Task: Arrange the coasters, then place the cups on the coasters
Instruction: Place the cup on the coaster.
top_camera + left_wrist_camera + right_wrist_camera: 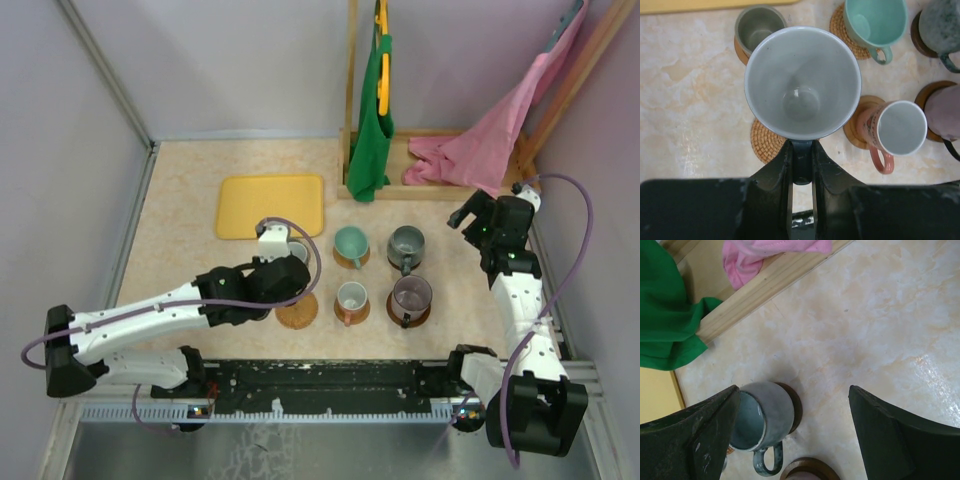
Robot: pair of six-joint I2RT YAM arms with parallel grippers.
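- Right now the left gripper (pixel 801 152) is clamped on the handle of a pale grey cup (pixel 802 82), mouth up.
- Just below the jaws, slightly off to one side, lies a bare woven coaster (pixel 765 144). To my eye the cup should be centred over it, lowered straight and released only once seated.
- Farther out, a teal cup (pixel 875 20) sits on its coaster.
- The right gripper (pixel 794 395) stands wide apart and empty, with a dark grey cup (pixel 762 417) beside one finger.

Left arm (pixel 150 315) and right arm (pixel 520 300), bolted at either end of the black rail (pixel 320 378): white shells, black joint housings, black base blocks. Each carries a looping lilac cable (pixel 588 220). Left gripper (pixel 802 165) and right gripper (pixel 794 390): black fingers, scuffed with pale flecks.
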